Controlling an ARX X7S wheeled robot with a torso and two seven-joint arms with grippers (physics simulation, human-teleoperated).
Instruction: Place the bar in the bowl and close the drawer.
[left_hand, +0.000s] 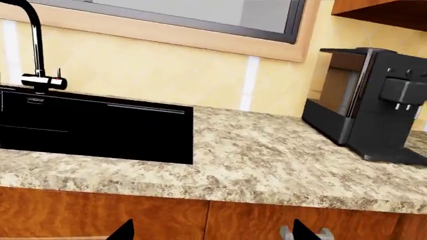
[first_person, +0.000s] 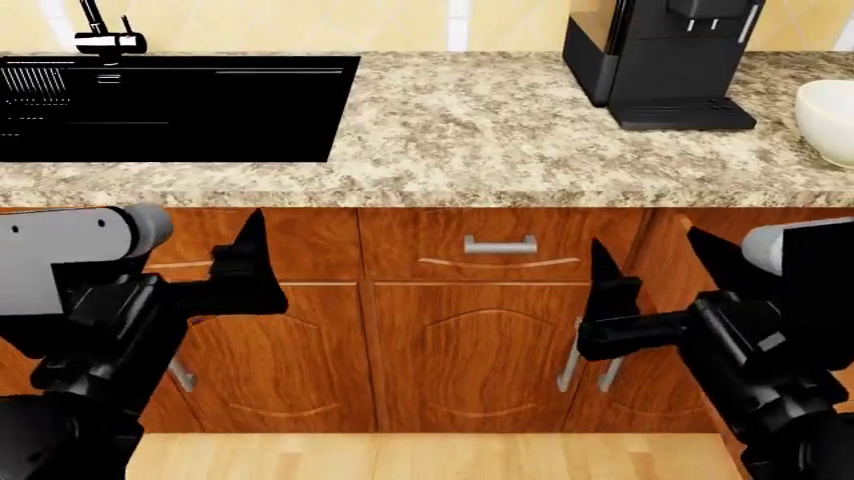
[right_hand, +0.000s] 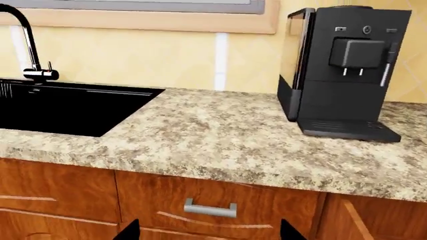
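Far left, black sink (first_person: 174, 110) sunk into the speckled counter (first_person: 467, 130), faucet (first_person: 107, 38) behind it. Below and nearer, left gripper (left_hand: 213, 232) raised before the wooden cabinet doors (first_person: 467, 350), jaws spread wide, nothing between them. In the middle under the counter edge, a drawer front (first_person: 501, 255) with a silver handle, flush with the cabinet. Right gripper (first_person: 661, 275) level with its twin, jaws likewise parted and empty. Further right on the counter, black coffee machine (first_person: 661, 60), then the white bowl (first_person: 830, 120), cut by the picture's edge. Bar out of sight in every view.
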